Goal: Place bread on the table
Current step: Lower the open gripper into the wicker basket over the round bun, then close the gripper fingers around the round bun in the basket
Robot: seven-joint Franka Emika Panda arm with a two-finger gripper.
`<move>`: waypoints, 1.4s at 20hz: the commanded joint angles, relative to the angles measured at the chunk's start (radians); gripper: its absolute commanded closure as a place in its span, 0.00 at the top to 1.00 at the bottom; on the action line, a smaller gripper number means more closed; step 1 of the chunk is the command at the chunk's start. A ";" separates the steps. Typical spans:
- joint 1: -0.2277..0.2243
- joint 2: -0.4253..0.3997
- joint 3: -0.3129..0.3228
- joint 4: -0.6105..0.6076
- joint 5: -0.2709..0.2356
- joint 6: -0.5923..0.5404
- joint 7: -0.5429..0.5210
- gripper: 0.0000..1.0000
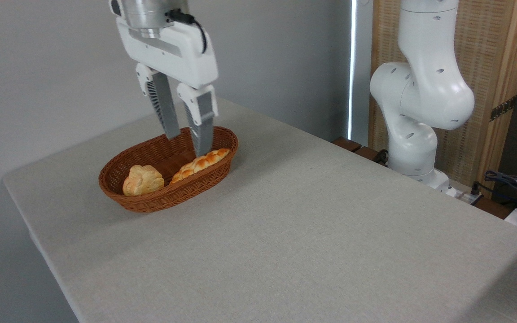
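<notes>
The main risk, as I am judging it, is that the gripper (188,143) is hanging over the wrong loaf: its tips are sitting above the far part of the basket (119,196), close to the long braided loaf (200,164), while the bread (142,180), the small round lumpy bun, is lying at the other end of the basket, toward the table's left edge. If the gripper is going straight down from here, it is likely closing on the braided loaf or striking the far rim of the basket and pushing the basket along the table (312,233). The bun is also resting close against the near wall, so one finger may be catching on the wicker. The gripper is standing open, its two fingers moderately apart, and it is holding nothing; whether the right finger is touching the braided loaf, I cannot tell.
</notes>
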 commanded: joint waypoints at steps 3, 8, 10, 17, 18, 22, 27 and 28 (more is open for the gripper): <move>-0.006 0.040 -0.125 -0.068 -0.037 0.205 -0.216 1.00; -0.019 0.138 -0.234 -0.116 -0.035 0.386 -0.273 1.00; -0.046 0.172 -0.242 -0.133 -0.029 0.449 -0.294 1.00; -0.056 0.184 -0.243 -0.186 0.018 0.526 -0.288 0.88; -0.056 0.184 -0.245 -0.188 0.043 0.526 -0.288 0.72; -0.056 0.186 -0.256 -0.196 0.051 0.528 -0.285 0.23; -0.056 0.186 -0.257 -0.199 0.051 0.528 -0.285 0.23; -0.056 0.184 -0.257 -0.199 0.051 0.528 -0.285 0.23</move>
